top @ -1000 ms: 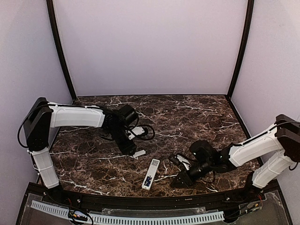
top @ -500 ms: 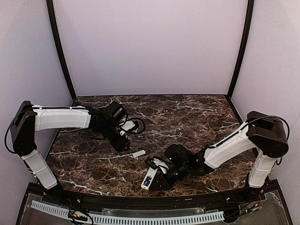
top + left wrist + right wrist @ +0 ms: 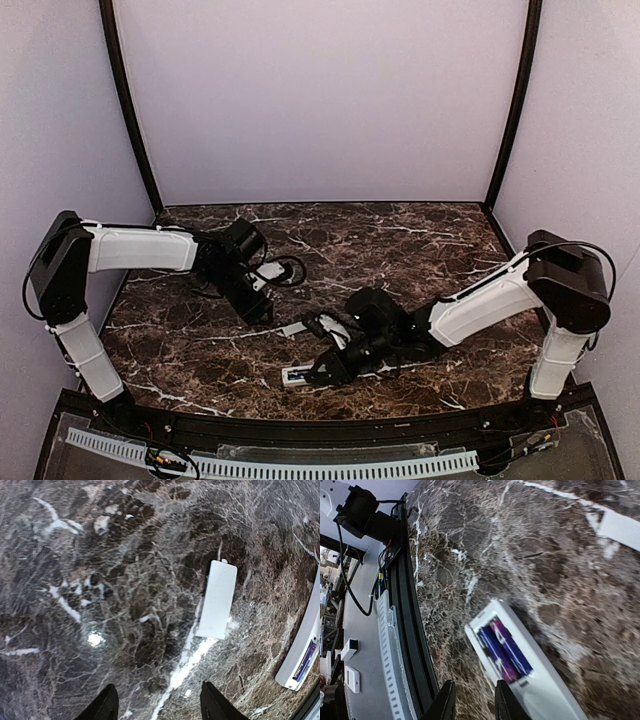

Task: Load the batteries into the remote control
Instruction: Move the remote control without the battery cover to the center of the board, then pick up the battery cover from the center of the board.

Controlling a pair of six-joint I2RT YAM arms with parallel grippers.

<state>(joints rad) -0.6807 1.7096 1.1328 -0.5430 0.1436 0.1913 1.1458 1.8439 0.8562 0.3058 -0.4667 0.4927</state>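
The white remote control lies back-up near the table's front edge, its left end showing in the top view. The two blue-purple batteries sit side by side in its open recess. My right gripper is open and empty, low over the table just beside the remote's battery end; in the top view it covers the remote's middle. My left gripper is open and empty, above bare marble a little short of the cover plate. The remote's end also shows in the left wrist view.
The small white cover plate lies flat on the marble between the arms, also seen in the top view and the right wrist view. The black front rail with cables runs close to the remote.
My right arm has swung left over the remote, which has turned from a diagonal pose to lie nearly along the front edge. My left arm has drawn back a little to the left.
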